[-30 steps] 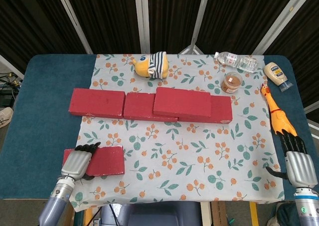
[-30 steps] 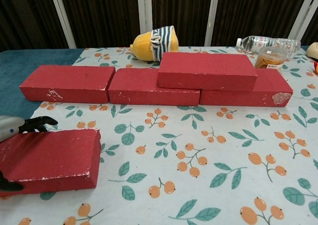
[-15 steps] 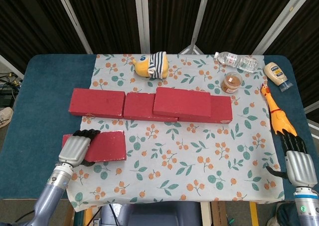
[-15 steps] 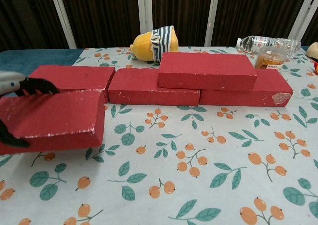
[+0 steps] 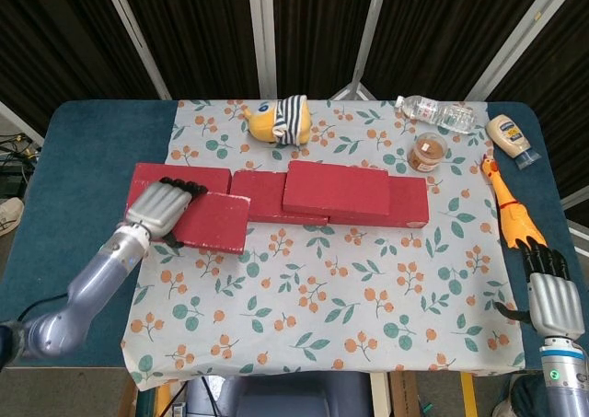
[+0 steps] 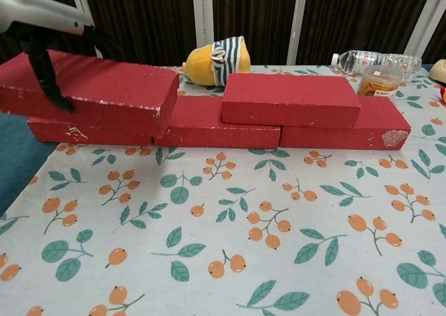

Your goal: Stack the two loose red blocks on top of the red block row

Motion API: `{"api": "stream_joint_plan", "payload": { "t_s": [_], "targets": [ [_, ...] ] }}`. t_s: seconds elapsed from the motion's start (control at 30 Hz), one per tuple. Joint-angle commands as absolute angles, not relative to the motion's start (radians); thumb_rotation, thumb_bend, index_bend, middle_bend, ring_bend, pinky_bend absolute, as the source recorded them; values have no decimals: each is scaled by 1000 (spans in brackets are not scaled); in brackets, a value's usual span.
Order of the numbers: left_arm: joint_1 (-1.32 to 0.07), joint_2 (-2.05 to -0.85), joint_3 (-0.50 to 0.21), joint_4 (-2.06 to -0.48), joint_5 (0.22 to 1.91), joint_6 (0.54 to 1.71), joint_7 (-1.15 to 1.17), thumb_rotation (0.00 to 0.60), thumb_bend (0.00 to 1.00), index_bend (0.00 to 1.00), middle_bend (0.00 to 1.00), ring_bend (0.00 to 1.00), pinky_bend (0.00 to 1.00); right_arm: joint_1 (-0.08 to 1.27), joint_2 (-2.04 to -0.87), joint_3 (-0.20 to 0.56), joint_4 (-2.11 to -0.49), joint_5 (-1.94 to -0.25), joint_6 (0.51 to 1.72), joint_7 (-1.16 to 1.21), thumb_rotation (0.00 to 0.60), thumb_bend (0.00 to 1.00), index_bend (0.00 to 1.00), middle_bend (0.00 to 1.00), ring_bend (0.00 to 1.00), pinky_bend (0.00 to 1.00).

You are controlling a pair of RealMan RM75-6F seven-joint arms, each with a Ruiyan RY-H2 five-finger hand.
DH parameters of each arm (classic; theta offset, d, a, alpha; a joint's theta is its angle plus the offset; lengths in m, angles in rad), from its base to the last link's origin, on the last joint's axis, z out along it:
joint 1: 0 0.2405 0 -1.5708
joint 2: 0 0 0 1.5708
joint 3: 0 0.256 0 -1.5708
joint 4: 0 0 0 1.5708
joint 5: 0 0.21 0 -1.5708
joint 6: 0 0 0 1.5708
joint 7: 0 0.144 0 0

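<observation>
Left robot hand [image 5: 164, 208]: grips a loose red block [image 5: 212, 221], lifted off the worktop.
Block row [image 5: 276, 196]: just behind that hand.
Right robot hand [image 5: 552, 297]: holds nothing, fingers wide apart.

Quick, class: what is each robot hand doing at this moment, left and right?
Left hand: grips the raised red block, held above the row.
Right hand: holds nothing, low at the table's right edge; the fingers are wide apart.
</observation>
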State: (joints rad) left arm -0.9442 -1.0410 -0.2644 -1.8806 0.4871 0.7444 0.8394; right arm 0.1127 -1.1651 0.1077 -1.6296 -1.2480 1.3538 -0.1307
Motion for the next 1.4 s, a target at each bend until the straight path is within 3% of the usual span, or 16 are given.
{"api": "stream_joint_plan", "payload": {
  "t_s": [0.03, 0.47, 1.0, 1.4],
  "targets": [
    [-1045, -1066, -266, -1734, 439, 655, 840, 600, 0, 265, 356, 269, 256, 115, -1172, 119, -1628, -1226, 1352, -148, 600, 99, 0, 0, 0, 0],
    [-1070, -1245, -254, -1382, 644, 556, 576, 600, 0, 251, 349, 269, 248, 122, -1183, 127, -1628, -1183, 1335, -190, 600, 99, 0, 0, 0, 0],
    [-1089, -1380, -221, -1187, 778, 524, 395, 600, 0, 243, 343, 269, 248, 122, -1180, 128, -1629, -1181, 1334, -186, 600, 99, 0, 0, 0, 0],
    [-1139, -1435, -181, -1145, 745, 511, 370, 600, 0, 239, 339, 269, 249, 123, -1174, 130, -1623, -1178, 1325, -169, 600, 99, 0, 0, 0, 0]
  ]
}}
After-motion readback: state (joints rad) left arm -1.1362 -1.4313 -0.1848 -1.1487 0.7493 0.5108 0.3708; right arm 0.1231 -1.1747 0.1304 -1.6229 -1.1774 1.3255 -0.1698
